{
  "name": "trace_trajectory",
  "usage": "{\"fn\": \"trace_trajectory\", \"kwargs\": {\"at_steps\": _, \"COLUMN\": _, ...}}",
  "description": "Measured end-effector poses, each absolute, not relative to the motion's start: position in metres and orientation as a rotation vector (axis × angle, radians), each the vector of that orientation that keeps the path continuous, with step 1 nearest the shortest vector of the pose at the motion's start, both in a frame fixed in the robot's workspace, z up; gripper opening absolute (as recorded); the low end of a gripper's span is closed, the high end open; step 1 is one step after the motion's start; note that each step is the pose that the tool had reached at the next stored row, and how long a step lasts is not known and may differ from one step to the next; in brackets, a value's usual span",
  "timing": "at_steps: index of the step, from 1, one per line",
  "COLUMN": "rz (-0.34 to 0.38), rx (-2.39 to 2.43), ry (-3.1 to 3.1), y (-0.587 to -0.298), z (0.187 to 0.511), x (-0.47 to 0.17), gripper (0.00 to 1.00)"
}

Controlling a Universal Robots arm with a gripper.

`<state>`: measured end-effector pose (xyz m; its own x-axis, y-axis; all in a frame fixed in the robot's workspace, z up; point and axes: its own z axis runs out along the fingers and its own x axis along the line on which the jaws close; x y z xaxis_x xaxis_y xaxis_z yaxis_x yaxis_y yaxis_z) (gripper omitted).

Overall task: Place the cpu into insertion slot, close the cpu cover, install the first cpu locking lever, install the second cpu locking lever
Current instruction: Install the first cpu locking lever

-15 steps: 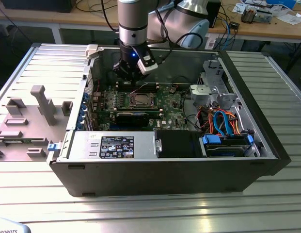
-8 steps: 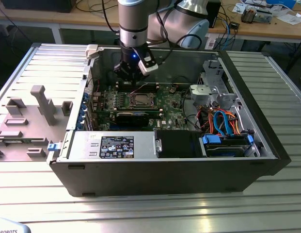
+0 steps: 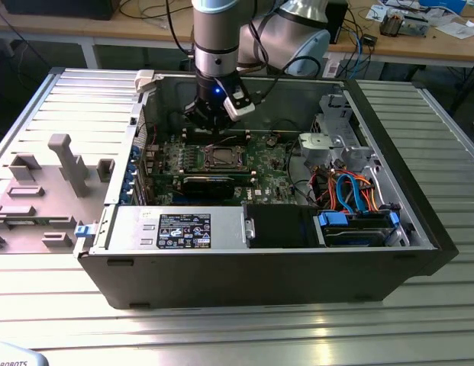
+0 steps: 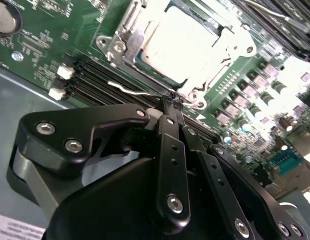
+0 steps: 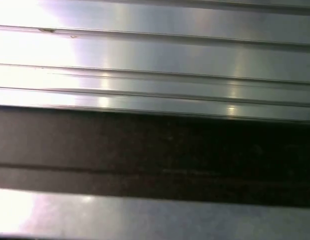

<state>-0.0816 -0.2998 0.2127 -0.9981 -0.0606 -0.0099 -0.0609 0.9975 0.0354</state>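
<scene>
Sitting open on a ribbed metal table, the computer case holds the green motherboard flat on its floor, toward the exterior view's left. The arm reaches straight down into the case from the far side, and the gripper hangs just beyond the far edge of the socket.

In the second wrist view the cpu already lies in the socket, its pale metal top showing through the window of the cover, which lies down flat around it. A thin wire locking lever sticks out unlatched from the socket corner near the fingertips, its free end over the black memory slots; its long axis is at an angle to the socket edge nearest the gripper, crosswise to the fingers.

The fingers are clenched together, nothing visibly between them, and their tips meet right at the lever's bend by the socket corner. Whether they actually touch the wire I cannot tell.
</scene>
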Motion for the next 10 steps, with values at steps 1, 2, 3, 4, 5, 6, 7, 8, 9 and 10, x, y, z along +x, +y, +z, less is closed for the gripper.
{"fn": "trace_trajectory", "kwargs": {"at_steps": 1, "rz": 0.056, "rx": -0.095, "ry": 3.131, "y": -0.300, "z": 0.212, "x": -0.080, "gripper": 0.11}}
{"fn": "trace_trajectory", "kwargs": {"at_steps": 2, "rz": 0.056, "rx": -0.095, "ry": 3.131, "y": -0.300, "z": 0.211, "x": -0.079, "gripper": 0.11}}
{"fn": "trace_trajectory", "kwargs": {"at_steps": 3, "rz": 0.056, "rx": -0.095, "ry": 3.131, "y": -0.300, "z": 0.211, "x": -0.077, "gripper": 0.11}}
{"fn": "trace_trajectory", "kwargs": {"at_steps": 4, "rz": 0.056, "rx": -0.095, "ry": 3.131, "y": -0.300, "z": 0.209, "x": -0.075, "gripper": 0.11}}
{"fn": "trace_trajectory", "kwargs": {"at_steps": 5, "rz": 0.056, "rx": -0.095, "ry": 3.131, "y": -0.300, "z": 0.209, "x": -0.073, "gripper": 0.11}}
{"fn": "trace_trajectory", "kwargs": {"at_steps": 6, "rz": 0.056, "rx": -0.095, "ry": 3.131, "y": -0.300, "z": 0.208, "x": -0.072, "gripper": 0.11}}
{"fn": "trace_trajectory", "kwargs": {"at_steps": 7, "rz": 0.056, "rx": -0.095, "ry": 3.131, "y": -0.300, "z": 0.207, "x": -0.070, "gripper": 0.11}}
{"fn": "trace_trajectory", "kwargs": {"at_steps": 8, "rz": 0.056, "rx": -0.095, "ry": 3.131, "y": -0.300, "z": 0.207, "x": -0.069, "gripper": 0.11}}
{"fn": "trace_trajectory", "kwargs": {"at_steps": 9, "rz": 0.056, "rx": -0.095, "ry": 3.131, "y": -0.300, "z": 0.205, "x": -0.066, "gripper": 0.11}}
{"fn": "trace_trajectory", "kwargs": {"at_steps": 10, "rz": 0.056, "rx": -0.095, "ry": 3.131, "y": -0.300, "z": 0.205, "x": -0.064, "gripper": 0.11}}
